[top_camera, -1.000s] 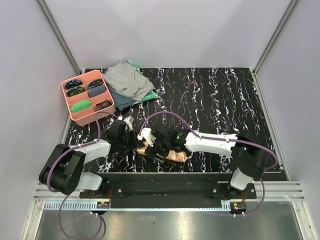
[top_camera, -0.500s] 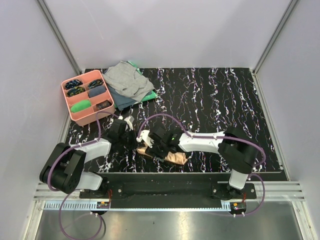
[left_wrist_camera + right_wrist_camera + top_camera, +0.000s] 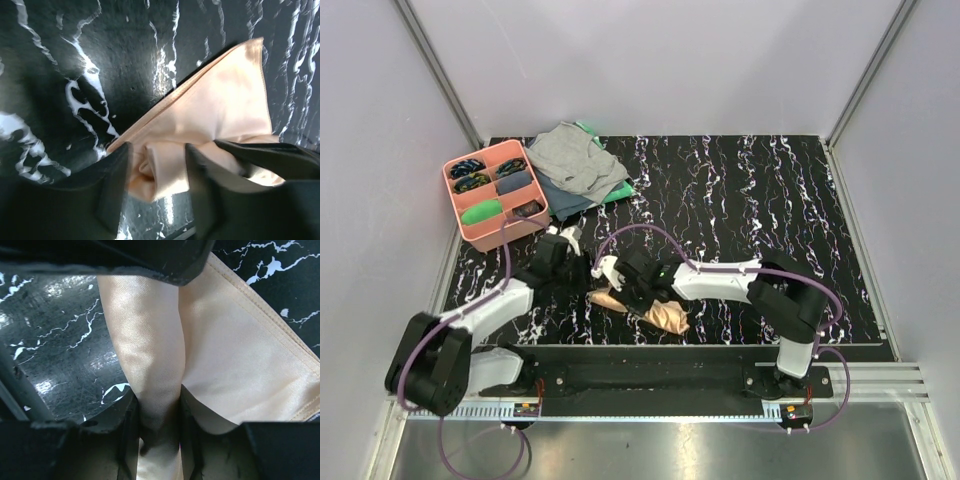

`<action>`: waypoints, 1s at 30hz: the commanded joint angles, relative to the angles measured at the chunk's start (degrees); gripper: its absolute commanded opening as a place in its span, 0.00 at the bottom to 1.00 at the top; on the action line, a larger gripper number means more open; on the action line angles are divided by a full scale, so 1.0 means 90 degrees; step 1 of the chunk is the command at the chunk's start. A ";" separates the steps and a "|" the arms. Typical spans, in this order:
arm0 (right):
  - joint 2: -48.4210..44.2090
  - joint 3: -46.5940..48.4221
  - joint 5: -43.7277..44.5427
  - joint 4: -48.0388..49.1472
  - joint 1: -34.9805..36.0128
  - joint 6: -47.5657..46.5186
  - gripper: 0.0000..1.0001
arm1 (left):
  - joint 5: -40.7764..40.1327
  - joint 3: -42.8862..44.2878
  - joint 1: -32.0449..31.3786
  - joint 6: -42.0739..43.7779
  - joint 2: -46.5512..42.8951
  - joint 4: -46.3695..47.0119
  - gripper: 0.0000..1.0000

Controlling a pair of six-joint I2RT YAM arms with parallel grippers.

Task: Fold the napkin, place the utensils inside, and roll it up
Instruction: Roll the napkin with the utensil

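— Black marbled table (image 3: 750, 200), arms bolted at its near edge. Where does the napkin lie?

— Napkin (image 3: 665, 317) sits close to the near edge, between the two arms, bunched into a loose roll. Its long axis runs across the table, the right end slightly nearer the bases than the left.

— Right pincer?

— Right pincer (image 3: 156, 402) stands narrow, closed on a thick fold of the napkin. Its wrist view shows the cloth filling the gap, with both fingers (image 3: 127, 440) against it. The grip is toward the left part of the roll.

— Left pincer?

— Left pincer (image 3: 157, 150) stands open, jaws well apart. The rolled left end shows in the gap, but I judge it lies beyond the fingers, not pinched. From above, this pincer is just beside that end, on its far-left side.

— So what does the coming move turn on?

— On that left end. It lies straight ahead of the left pincer, with the roll's axis leading away toward the right arm. The right arm is on the cloth; the left is nearer the loose end.

— Anything hidden?

— Utensils are not in view, and whether they are inside the roll cannot be told. The right arm covers the middle of the roll from above. How tight the roll is remains unclear.

— Farther back?

— Pink tray (image 3: 456, 207) at far left, grey cloth (image 3: 570, 155) beside it, both well apart from the napkin.
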 commanded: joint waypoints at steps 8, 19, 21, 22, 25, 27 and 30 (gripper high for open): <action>0.0424 0.0167 -0.3480 -0.0679 -0.1048 0.0380 0.31 | -0.0332 -0.0351 0.0052 0.0065 -0.1647 -0.0204 0.61; 0.1283 0.0870 -0.5579 -0.1147 -0.1850 0.0409 0.31 | 0.0518 -0.1024 0.0032 0.0025 -0.2048 0.0783 0.61; 0.1498 0.0968 -0.5767 -0.1167 -0.1918 0.0409 0.31 | 0.0538 -0.1083 0.0032 0.0035 -0.1931 0.1075 0.61; 0.1557 0.0997 -0.5942 -0.1187 -0.1967 0.0399 0.31 | 0.0548 -0.1113 0.0032 0.0035 -0.1863 0.1231 0.62; 0.1733 0.1085 -0.6138 -0.1197 -0.2055 0.0380 0.31 | 0.0606 -0.1113 0.0022 0.0064 -0.1531 0.1495 0.61; 0.1840 0.1144 -0.6236 -0.1206 -0.2094 0.0380 0.31 | 0.0636 -0.1084 0.0013 0.0084 -0.1268 0.1613 0.60; 0.1957 0.1212 -0.6324 -0.1216 -0.2182 0.0380 0.31 | 0.0704 -0.1074 -0.0026 0.0064 -0.0955 0.1837 0.57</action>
